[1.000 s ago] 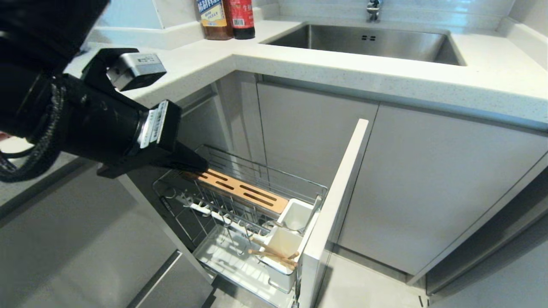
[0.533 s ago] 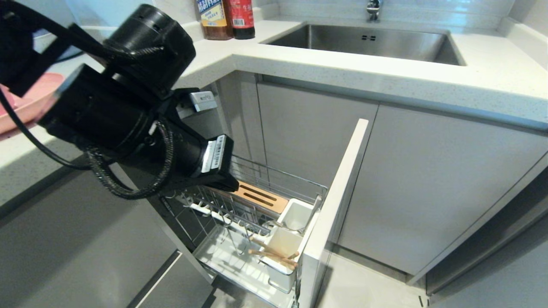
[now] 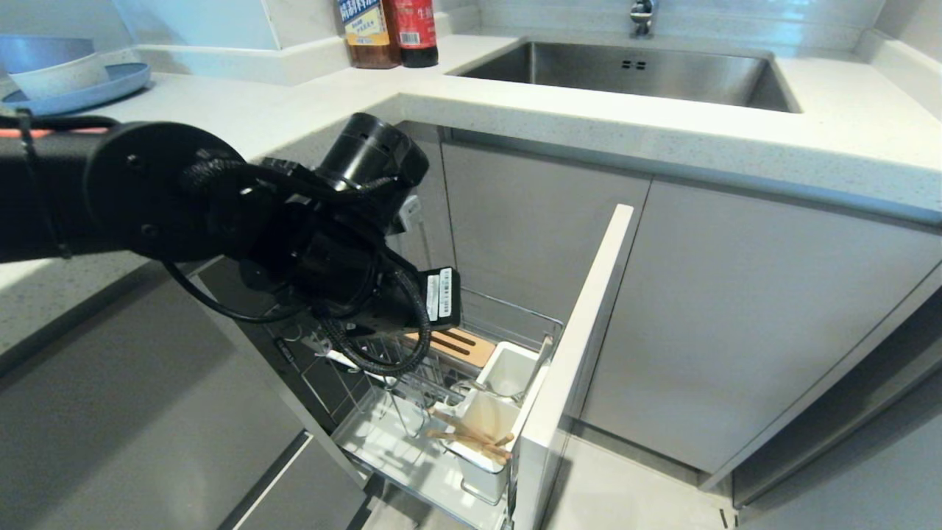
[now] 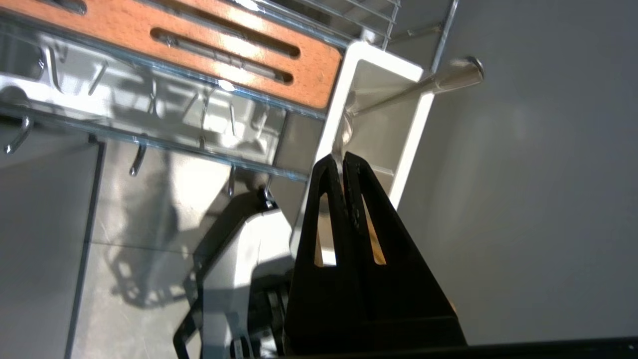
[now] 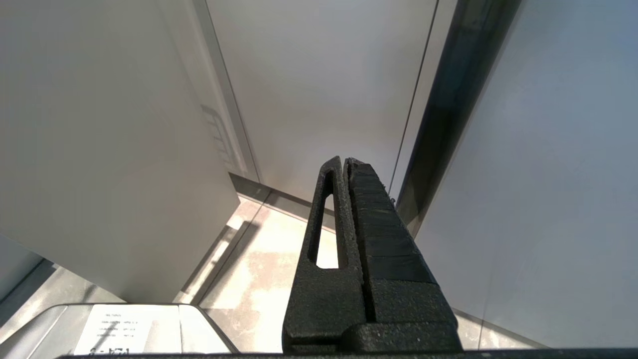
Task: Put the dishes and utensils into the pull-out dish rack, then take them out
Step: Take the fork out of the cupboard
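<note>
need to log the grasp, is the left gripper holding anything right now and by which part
The left gripper is shut on nothing, with the fork beyond its tips, inside the white utensil cup; the handle sticks out above the cup.

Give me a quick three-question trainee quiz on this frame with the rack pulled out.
1. True or false: the chopsticks sit in a white utensil cup of the pull-out dish rack.
2. In the left wrist view, what shows just beyond the tips of the left gripper? A) the fork B) a pink bowl C) a bottle
3. Is the left gripper open or shut?

Key: 1 true. 2 A. 3 shut; the right gripper is also shut and hangs parked by the cabinet fronts.
</note>
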